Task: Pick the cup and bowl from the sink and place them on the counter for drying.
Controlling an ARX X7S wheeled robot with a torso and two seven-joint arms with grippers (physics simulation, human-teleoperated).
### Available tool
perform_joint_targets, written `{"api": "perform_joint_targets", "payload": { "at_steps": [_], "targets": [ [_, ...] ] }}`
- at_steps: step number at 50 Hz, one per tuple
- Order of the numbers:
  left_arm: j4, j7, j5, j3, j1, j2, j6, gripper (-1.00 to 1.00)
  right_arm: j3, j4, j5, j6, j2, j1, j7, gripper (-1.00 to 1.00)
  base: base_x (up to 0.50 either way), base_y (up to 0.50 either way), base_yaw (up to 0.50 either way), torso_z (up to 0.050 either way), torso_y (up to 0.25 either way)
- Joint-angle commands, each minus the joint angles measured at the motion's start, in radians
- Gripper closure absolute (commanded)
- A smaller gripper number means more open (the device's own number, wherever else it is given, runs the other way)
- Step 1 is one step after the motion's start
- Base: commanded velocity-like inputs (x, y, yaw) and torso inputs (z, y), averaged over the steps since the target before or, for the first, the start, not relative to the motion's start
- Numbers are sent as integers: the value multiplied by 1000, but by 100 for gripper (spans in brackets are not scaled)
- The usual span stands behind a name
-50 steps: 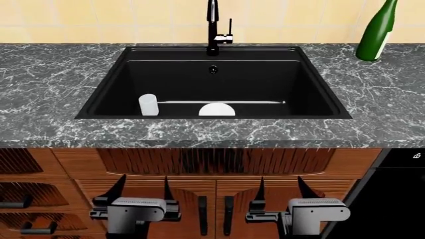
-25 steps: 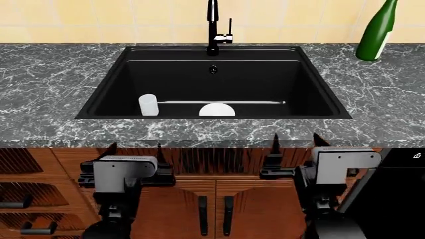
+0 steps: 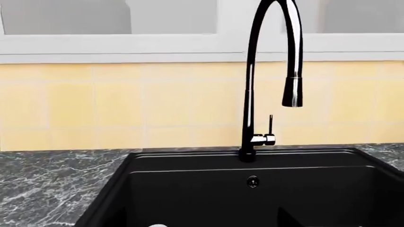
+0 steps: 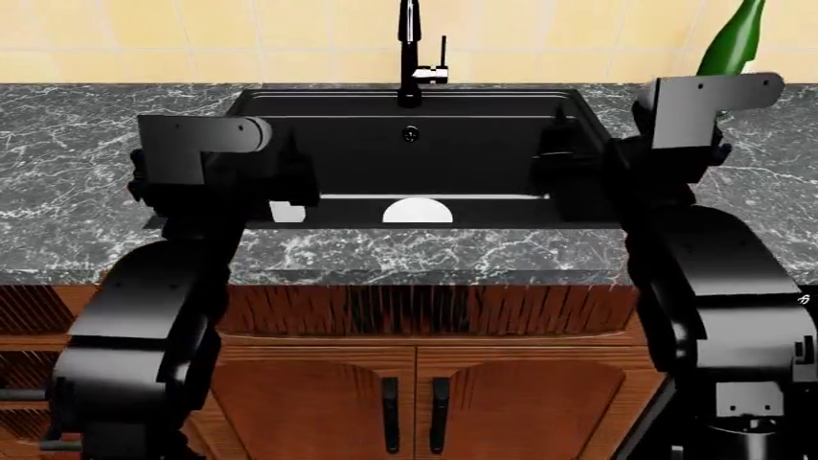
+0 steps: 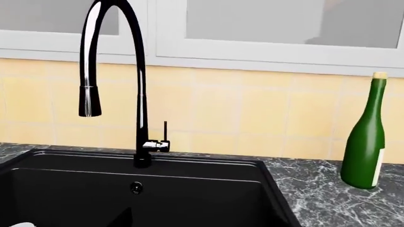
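While both arms are raised over the front of the basin, the small plain white handleless cup (image 4: 287, 213) stands on the floor of the large rectangular matte black sink (image 4: 422, 144), near its front left corner, and only a sliver of it shows beside the left arm. The plain white round shallow bowl (image 4: 417, 211) lies on the sink floor at the middle of the front wall, its lower part cut off by the front rim; it sits apart from the cup, to the cup's right.

A tall black gooseneck faucet (image 4: 409, 53) rises from the middle of the sink's back rim, with a small overflow hole in the back wall below it. Around the basin runs the dark grey marble-patterned stone counter (image 4: 77, 182) with white veining, and a green glass bottle (image 4: 731, 38) stands on it near the back right corner.

The left hand (image 4: 284, 172) hangs over the sink's front left corner, just above the cup, and the right hand (image 4: 562, 158) hangs over the sink's right side, well clear of the bowl. Both are seen from behind as dark shapes, but the wrist views show the tips of their fingers, wide apart. Below the counter are brown wooden cabinet doors (image 4: 409, 402) with black handles.
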Motion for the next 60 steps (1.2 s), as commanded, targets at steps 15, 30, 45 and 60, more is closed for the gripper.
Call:
{"api": "perform_joint_targets", "payload": {
  "at_steps": [15,30,45,60],
  "targets": [
    [-219,5,-68,-22,-269,-13,-249,-100,-55,311,4,40,37,245,-99,-100,0,0,0,30,0],
    [-513,28,-62,28,-535,-27,-339,-100,-132,526,-3,66,89,446,-222,-100,244,0,0,0,0],
    [-611,28,-49,59,-582,-34,-311,-100,-105,420,56,234,116,415,-251,-100,500,0,0,0,1],
    [-626,34,-51,72,-572,-46,-292,-100,-104,402,69,272,109,426,-245,-100,409,0,0,0,2]
  ]
}}
